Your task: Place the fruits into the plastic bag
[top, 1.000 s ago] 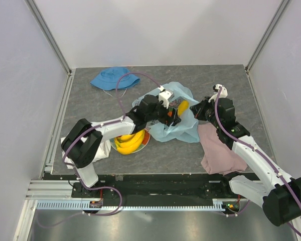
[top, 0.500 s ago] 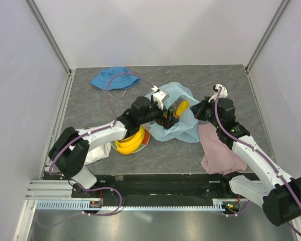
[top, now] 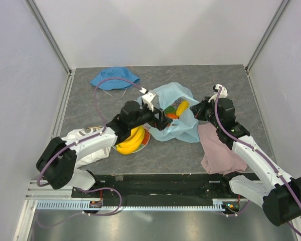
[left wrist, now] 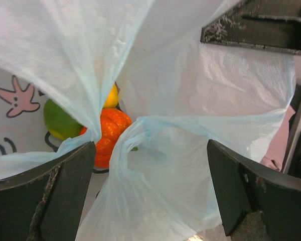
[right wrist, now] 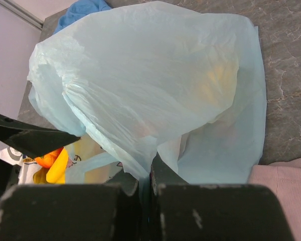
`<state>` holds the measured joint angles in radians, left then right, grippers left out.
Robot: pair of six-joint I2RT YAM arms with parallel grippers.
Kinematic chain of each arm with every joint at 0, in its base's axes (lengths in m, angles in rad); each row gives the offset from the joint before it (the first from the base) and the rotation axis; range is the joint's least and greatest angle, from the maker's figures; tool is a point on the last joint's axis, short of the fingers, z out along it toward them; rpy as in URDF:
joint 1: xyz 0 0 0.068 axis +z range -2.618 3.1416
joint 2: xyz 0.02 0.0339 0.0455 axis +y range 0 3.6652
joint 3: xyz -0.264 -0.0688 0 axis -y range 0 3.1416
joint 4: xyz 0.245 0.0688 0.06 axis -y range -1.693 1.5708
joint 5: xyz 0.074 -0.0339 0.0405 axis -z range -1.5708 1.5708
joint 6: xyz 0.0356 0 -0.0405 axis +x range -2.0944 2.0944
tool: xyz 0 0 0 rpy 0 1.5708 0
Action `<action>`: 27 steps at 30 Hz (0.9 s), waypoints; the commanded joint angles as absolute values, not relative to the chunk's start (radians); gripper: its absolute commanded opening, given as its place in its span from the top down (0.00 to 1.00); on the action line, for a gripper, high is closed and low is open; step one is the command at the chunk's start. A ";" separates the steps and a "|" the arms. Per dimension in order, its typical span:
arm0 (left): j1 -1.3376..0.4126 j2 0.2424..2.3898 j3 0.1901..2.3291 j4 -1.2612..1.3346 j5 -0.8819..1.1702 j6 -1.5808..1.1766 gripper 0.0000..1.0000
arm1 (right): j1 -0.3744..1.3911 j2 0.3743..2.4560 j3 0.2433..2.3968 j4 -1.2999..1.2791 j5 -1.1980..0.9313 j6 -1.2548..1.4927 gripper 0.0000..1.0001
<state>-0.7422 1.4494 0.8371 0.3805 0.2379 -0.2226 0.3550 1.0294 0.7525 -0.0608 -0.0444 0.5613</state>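
**Robot lab test cell**

Plain white panel walls (top: 155, 30) on aluminium posts (top: 47, 35) box in a grey stone-patterned tabletop (top: 90, 100). Along the bottom edge, a white left arm (top: 90, 143) and right arm (top: 256, 158) are bolted to a black base plate (top: 160, 183) beside a slotted cable rail (top: 155, 205).

Right gripper (right wrist: 144, 187): fingers pressed together on a fold of the plastic bag (right wrist: 140, 75). The bag lies bunched on the table (right wrist: 286, 60). A yellow fruit (right wrist: 215, 83) shows dimly through its film. An orange fruit (right wrist: 49, 158) is visible at its left side. A pink cloth (right wrist: 286, 175) lies just beside the bag, and a blue hat (right wrist: 83, 11) lies beyond it, near the table's edge.
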 commanded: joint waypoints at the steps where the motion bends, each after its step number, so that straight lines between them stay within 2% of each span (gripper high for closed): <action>1: -0.701 1.332 0.795 0.454 0.204 -0.322 0.01 | 0.353 1.017 0.744 -0.038 -0.031 0.560 1.00; 6: -0.693 1.230 0.726 0.371 0.089 -0.308 0.01 | 0.353 1.014 0.744 -0.040 -0.026 0.558 1.00; 11: -0.655 1.140 0.693 0.185 -0.119 -0.359 0.01 | 0.351 1.015 0.744 -0.040 -0.029 0.560 1.00; 18: -0.574 1.006 0.612 0.075 -0.247 -0.413 0.01 | 0.353 1.011 0.742 -0.040 -0.026 0.558 1.00; 27: -0.551 1.067 0.704 -0.230 -0.471 -0.546 0.01 | 0.351 1.000 0.735 -0.041 -0.021 0.557 1.00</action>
<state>-0.5579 1.0233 0.6285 -0.0525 -0.3050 -0.4419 0.3550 1.0267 0.7425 -0.0620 -0.0429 0.5613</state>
